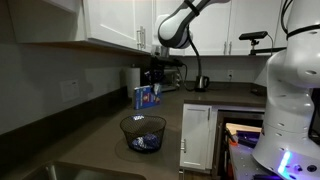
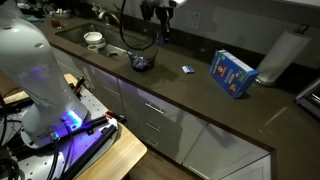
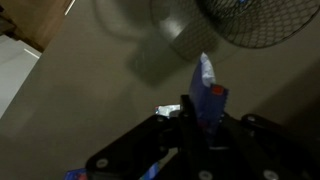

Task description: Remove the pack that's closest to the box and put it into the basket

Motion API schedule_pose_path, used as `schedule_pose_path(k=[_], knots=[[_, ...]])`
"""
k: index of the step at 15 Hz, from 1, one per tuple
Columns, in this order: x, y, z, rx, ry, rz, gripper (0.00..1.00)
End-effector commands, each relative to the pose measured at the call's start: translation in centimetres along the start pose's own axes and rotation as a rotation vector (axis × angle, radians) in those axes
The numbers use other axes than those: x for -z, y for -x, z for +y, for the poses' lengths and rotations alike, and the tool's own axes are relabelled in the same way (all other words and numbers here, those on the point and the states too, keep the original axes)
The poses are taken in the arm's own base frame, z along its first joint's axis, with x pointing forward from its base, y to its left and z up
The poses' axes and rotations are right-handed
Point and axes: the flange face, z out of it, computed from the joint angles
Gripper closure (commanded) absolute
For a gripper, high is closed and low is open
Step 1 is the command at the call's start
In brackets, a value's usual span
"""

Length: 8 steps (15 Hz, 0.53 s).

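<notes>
In the wrist view my gripper (image 3: pixel 205 120) is shut on a small blue pack (image 3: pixel 207 92) that sticks up between the fingers. The dark mesh basket (image 3: pixel 255 30) lies ahead at the top right. A pale pack (image 3: pixel 167 112) lies on the counter just beside the fingers. In both exterior views the gripper (image 1: pixel 155 76) (image 2: pixel 160 32) hangs above the counter with the blue box (image 1: pixel 147 96) (image 2: pixel 232 72) and the basket (image 1: pixel 143 128) (image 2: pixel 143 63). Blue packs lie inside the basket (image 1: pixel 146 141). A small pack (image 2: pixel 186 69) lies on the counter.
A white roll (image 2: pixel 281 55) stands beyond the box. A sink with a bowl (image 2: pixel 93 40) lies past the basket. A toaster oven (image 1: pixel 170 72) and a kettle (image 1: pixel 201 83) stand at the counter's back. Upper cabinets (image 1: pixel 120 25) hang overhead.
</notes>
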Motion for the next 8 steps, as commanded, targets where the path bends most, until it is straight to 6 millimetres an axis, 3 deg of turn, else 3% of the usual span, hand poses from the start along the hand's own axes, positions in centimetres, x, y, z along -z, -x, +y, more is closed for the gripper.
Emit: schedule_pose_path(k=[1, 8], knots=[[2.4, 5.3, -2.2, 0.143, -0.070, -0.054, 0.97], [1.5, 14.1, -6.5, 0.425, -0.146, 0.044, 0.97]])
